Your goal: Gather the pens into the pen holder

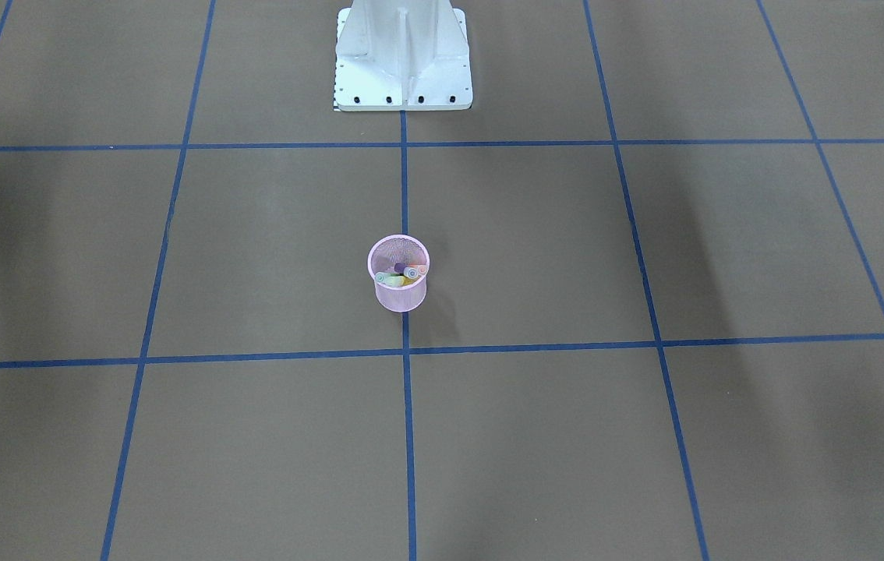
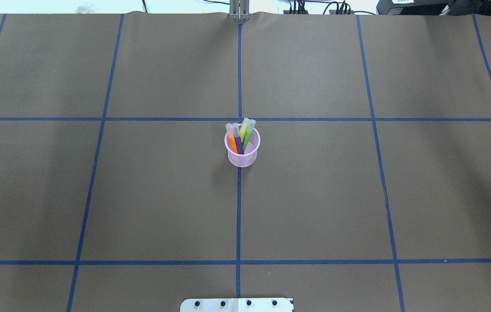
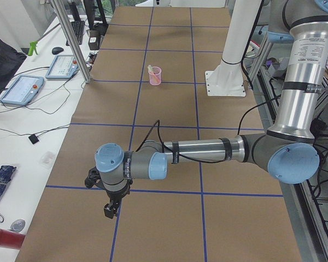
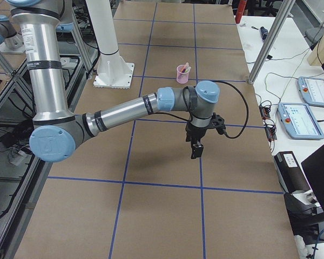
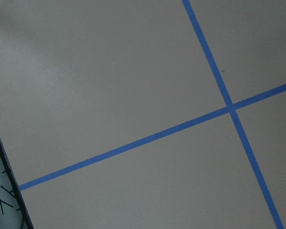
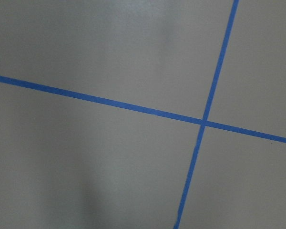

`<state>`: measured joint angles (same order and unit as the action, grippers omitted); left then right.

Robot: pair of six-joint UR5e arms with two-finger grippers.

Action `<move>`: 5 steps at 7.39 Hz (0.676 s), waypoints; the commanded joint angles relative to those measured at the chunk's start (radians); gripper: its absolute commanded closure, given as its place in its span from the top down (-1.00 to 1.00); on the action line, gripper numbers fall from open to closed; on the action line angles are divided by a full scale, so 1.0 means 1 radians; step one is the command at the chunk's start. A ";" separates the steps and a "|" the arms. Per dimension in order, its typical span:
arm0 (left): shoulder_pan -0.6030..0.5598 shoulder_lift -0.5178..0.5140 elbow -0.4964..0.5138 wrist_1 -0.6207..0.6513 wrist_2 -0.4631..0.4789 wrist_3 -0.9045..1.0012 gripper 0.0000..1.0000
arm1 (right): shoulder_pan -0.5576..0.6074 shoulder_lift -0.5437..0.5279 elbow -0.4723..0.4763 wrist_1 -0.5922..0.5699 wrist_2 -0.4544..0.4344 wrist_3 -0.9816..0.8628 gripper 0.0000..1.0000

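The pink mesh pen holder (image 2: 242,159) stands upright at the table's middle, on a blue tape line. Several pens lean inside it with whitish caps up: an orange pen (image 2: 231,142), a purple pen (image 2: 239,146) and a green pen (image 2: 247,137) beside a yellowish one. From the front the holder (image 1: 400,298) shows the cap ends at its rim. My left gripper (image 3: 110,209) hangs over the table's left end, far from the holder (image 3: 155,76). My right gripper (image 4: 196,150) hangs over the right end. Both appear only in side views, so I cannot tell if they are open or shut.
The white robot base (image 1: 403,62) stands behind the holder. Blue tape lines grid the brown table. Control tablets (image 3: 22,90) and cables lie on the bench across the table from the robot, with aluminium posts (image 4: 265,46) at the table's edge.
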<state>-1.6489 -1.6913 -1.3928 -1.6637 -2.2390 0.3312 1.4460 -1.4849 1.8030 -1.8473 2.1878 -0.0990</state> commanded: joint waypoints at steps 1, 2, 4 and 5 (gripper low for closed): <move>0.001 0.068 -0.151 -0.002 -0.027 -0.262 1.00 | 0.017 -0.071 -0.120 0.241 0.032 0.002 0.99; 0.006 0.094 -0.191 -0.004 -0.057 -0.308 1.00 | 0.039 -0.071 -0.140 0.241 0.091 0.002 0.99; 0.012 0.094 -0.192 -0.005 -0.090 -0.328 1.00 | 0.069 -0.083 -0.146 0.243 0.122 0.002 0.99; 0.014 0.094 -0.190 -0.007 -0.085 -0.328 1.00 | 0.074 -0.089 -0.154 0.243 0.132 0.004 0.99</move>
<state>-1.6386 -1.5990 -1.5803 -1.6686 -2.3212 0.0131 1.5066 -1.5661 1.6594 -1.6069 2.3003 -0.0964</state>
